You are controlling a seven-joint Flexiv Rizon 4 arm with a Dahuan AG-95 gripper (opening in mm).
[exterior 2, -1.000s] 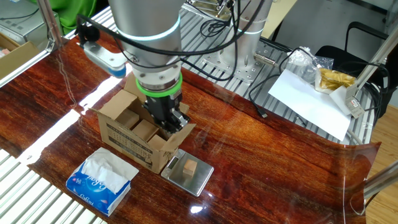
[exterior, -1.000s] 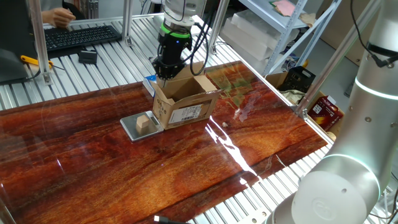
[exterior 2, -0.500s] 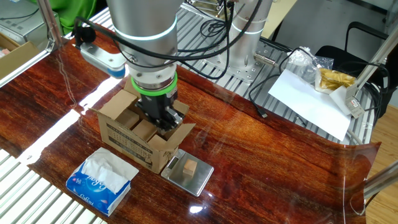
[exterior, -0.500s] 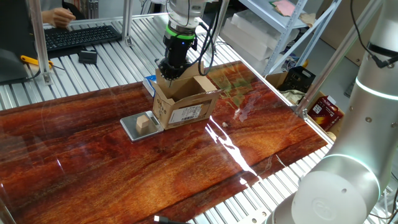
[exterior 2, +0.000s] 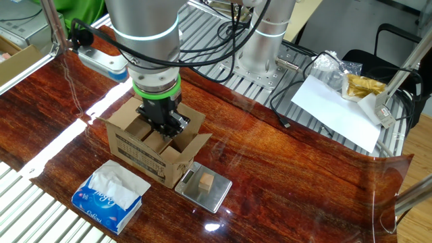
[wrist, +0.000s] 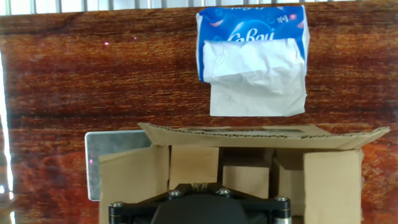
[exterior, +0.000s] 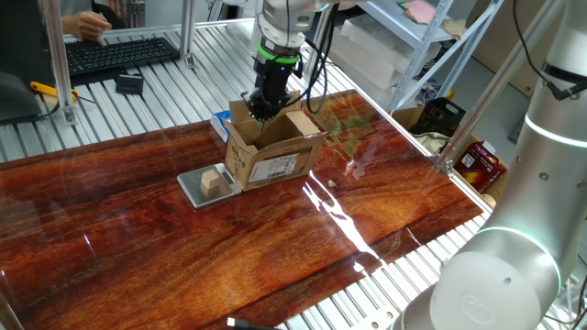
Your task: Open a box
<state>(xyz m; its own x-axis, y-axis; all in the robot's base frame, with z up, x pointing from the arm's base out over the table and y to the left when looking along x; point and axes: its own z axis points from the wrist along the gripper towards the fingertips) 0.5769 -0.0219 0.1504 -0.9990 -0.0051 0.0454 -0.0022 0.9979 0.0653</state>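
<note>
Gripper: since we push flaps rather than grasp, our gripper hangs pinched shut, empty, over the box mouth
Box: box mid-table, flaps splayed, mostly open
Beyond: tissue pack just past it

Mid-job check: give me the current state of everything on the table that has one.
Cardboard box: upright, top flaps folded outward, open.
Gripper: shut, pointing down into the box's open top, holding nothing visible.
Tissue packet: lying flat, tissue sticking out.
Wooden cube: resting on the small metal plate.
</note>
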